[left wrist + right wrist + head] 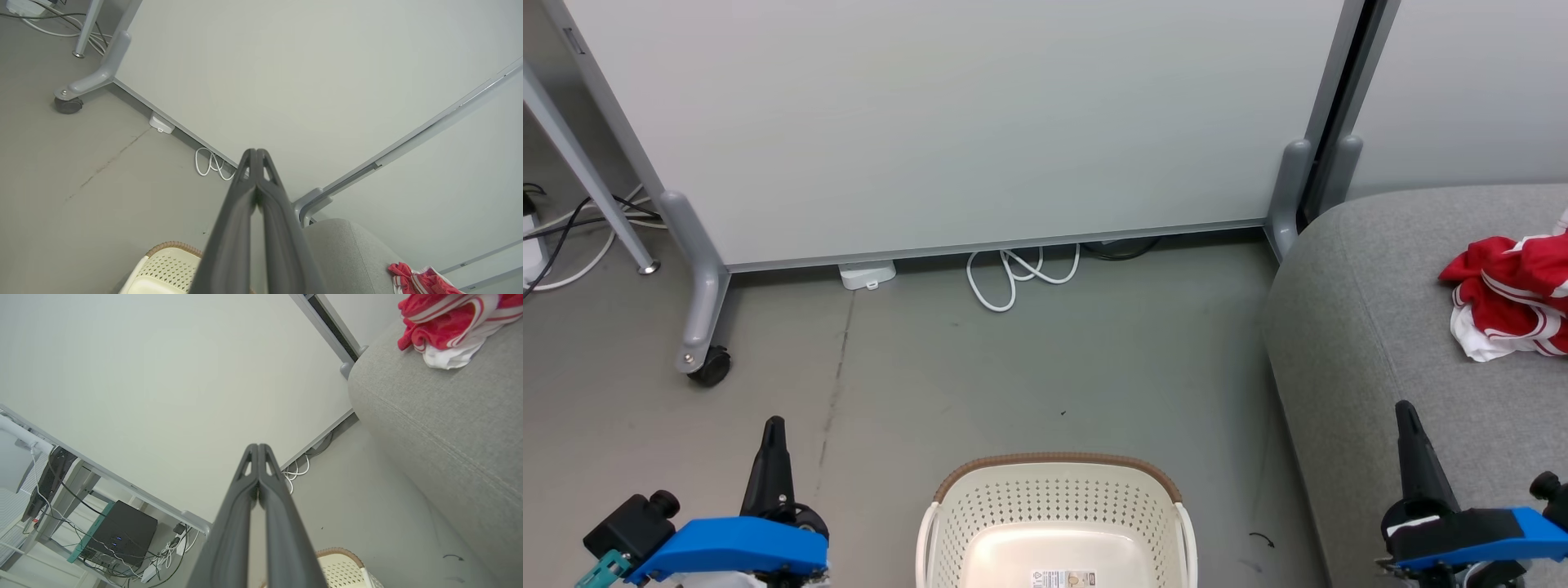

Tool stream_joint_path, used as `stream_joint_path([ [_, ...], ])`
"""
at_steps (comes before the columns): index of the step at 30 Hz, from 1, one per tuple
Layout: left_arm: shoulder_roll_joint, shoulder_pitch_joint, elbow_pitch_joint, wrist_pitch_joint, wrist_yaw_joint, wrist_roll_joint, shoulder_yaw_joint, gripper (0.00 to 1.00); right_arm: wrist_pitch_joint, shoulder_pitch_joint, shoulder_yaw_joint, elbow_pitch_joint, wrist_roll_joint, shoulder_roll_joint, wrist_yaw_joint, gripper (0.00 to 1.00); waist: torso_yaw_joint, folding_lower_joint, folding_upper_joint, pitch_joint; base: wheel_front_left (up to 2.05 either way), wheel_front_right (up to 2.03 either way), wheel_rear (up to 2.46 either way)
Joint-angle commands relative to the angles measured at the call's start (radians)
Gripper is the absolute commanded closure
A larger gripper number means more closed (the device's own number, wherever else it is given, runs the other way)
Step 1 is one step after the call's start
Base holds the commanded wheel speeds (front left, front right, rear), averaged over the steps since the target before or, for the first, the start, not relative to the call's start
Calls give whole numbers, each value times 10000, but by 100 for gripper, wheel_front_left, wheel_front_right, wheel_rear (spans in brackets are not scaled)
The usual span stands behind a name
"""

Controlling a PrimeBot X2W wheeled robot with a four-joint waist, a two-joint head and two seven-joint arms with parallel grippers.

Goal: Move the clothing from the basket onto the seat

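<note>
Clothing in red fabric with white stripe trim [1515,290] lies bunched on the large grey fabric-upholstered seat [1356,327] at the right of our head view. It is well apart from the cream perforated plastic basket with a brown woven-look rim [1058,460], which stands on the grey floor [1013,384]. Our left gripper [256,152] hangs over the floor to the left of the basket, its two long dark fingers pressed together, holding and touching nothing. Our right gripper [258,446] hangs over the seat's near part, fingers likewise together and empty. The head view's right edge cuts off the clothing, and we cannot make out any lettering on it. The bottom edge cuts the basket, so its label sticker [1063,579] shows only in part.
</note>
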Motion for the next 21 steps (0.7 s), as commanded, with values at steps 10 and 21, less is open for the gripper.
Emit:
stream_joint_path([
  [10, -3, -398, -161, 353, -79, -1389, 257, 100, 369, -362, -37, -40, 1431, -54, 4, 100, -43, 0, -1, 12, 0, 0, 0],
  [21, -31, -500, -170, 673, -132, -2606, 435, 100, 685, -457, -50, 14, 2673, -59, 5, 100, -90, 0, -1, 26, 0, 0, 0],
])
